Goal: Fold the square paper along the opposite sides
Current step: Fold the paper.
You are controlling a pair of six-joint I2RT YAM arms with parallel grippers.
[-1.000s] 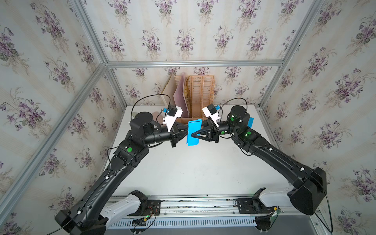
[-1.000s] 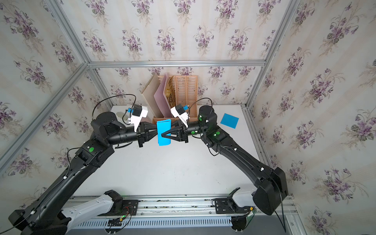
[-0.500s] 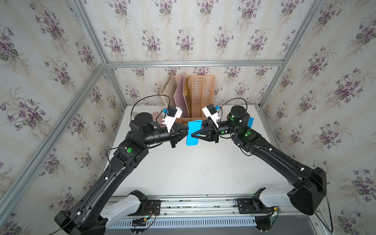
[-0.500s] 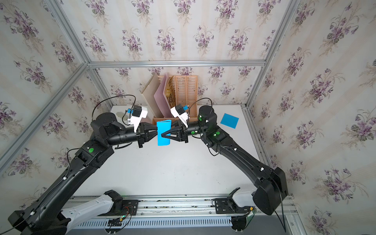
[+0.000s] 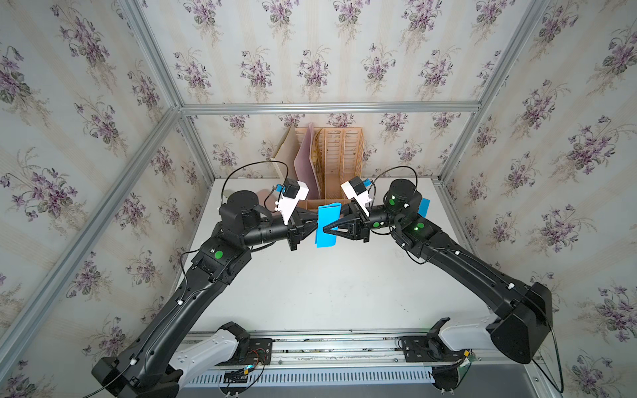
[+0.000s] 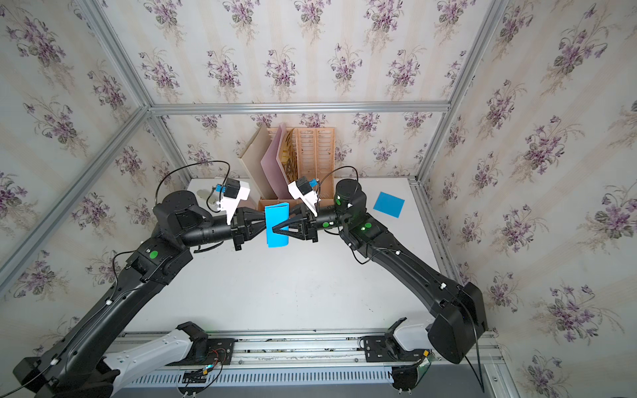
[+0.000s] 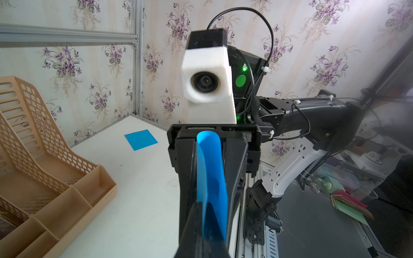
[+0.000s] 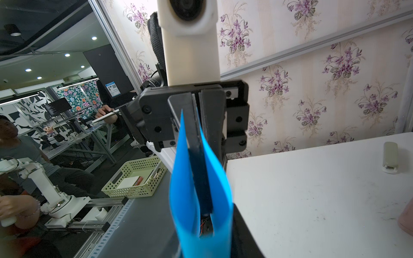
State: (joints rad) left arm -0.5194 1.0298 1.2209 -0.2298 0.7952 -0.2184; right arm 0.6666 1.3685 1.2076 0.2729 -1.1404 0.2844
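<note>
The left pincer [image 5: 314,224] is clenched tight on the paper [image 5: 327,238]. It pinches only one of the two loose edges on the paper's left side. The right pincer [image 5: 324,229] comes from the other side and grasps the bend of the paper. Its jaws are not all the way together. In the left wrist view the bend looks round and fat between them, not flat.

The paper is blue. It hangs in the air between the two pincers, over the far middle of the table [image 5: 327,296], and touches nothing else. It is bent in half like a long U, so I think the fold is made but not pressed sharp yet.

To do this step well, I think the left pincer should hold both edges hard, so they do not slide off each other. The right pincer should squeeze slowly until the bend goes flat. One pinch only flattens one spot, so it may need to press more spots along the bend, toward both ends. The arms should not pull apart, or the paper could slip out or rip.

Behind the paper, a rack [image 5: 341,162] stands at the far wall. One more blue sheet [image 6: 388,204] lies flat on the far right of the table, well apart from the pincers.
</note>
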